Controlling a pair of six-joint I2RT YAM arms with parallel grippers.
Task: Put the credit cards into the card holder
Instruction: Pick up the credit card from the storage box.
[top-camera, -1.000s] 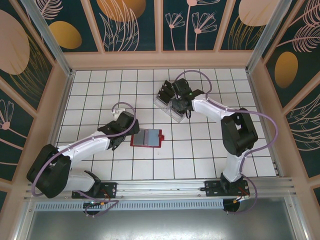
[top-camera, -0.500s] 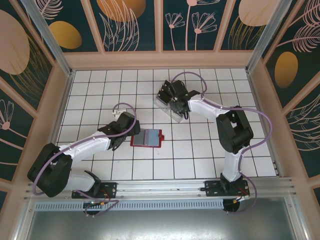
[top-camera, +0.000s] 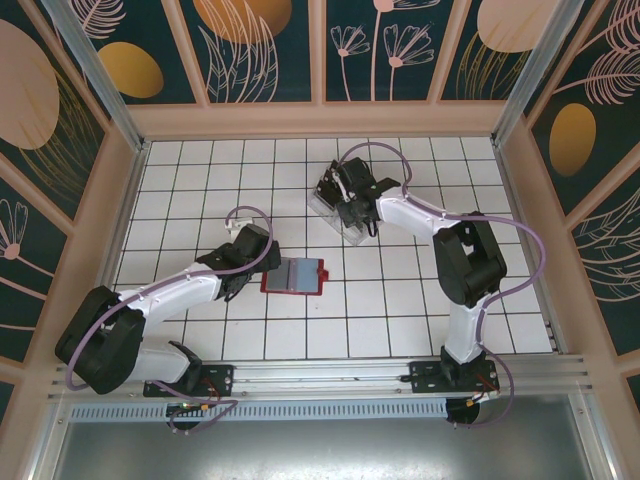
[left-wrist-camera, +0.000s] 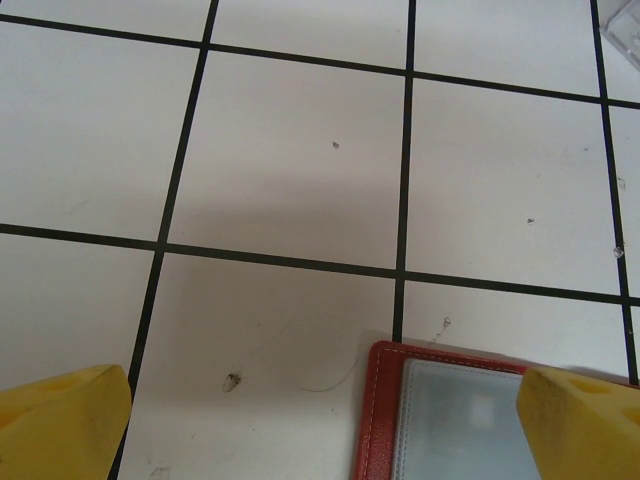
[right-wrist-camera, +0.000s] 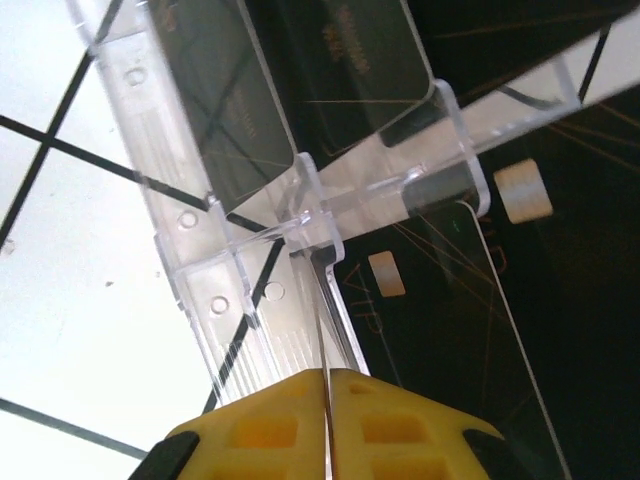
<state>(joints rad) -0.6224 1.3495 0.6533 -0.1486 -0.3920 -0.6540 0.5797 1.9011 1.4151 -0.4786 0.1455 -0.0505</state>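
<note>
Between the yellow fingers (right-wrist-camera: 270, 430) of our right gripper (right-wrist-camera: 325, 385), which are clenched flat together, we see only a thin edge rising from the seam. We cannot tell whether it is a card or a wall of the clear rack (right-wrist-camera: 250, 290). Black credit cards (right-wrist-camera: 440, 400) stand in the rack's compartments just beyond. Our left gripper (left-wrist-camera: 320, 430) is spread wide and holds nothing, low over one corner of the red card holder (top-camera: 295, 276). The holder lies open on the white tiled table (top-camera: 400, 300), near the rack but apart from it.
</note>
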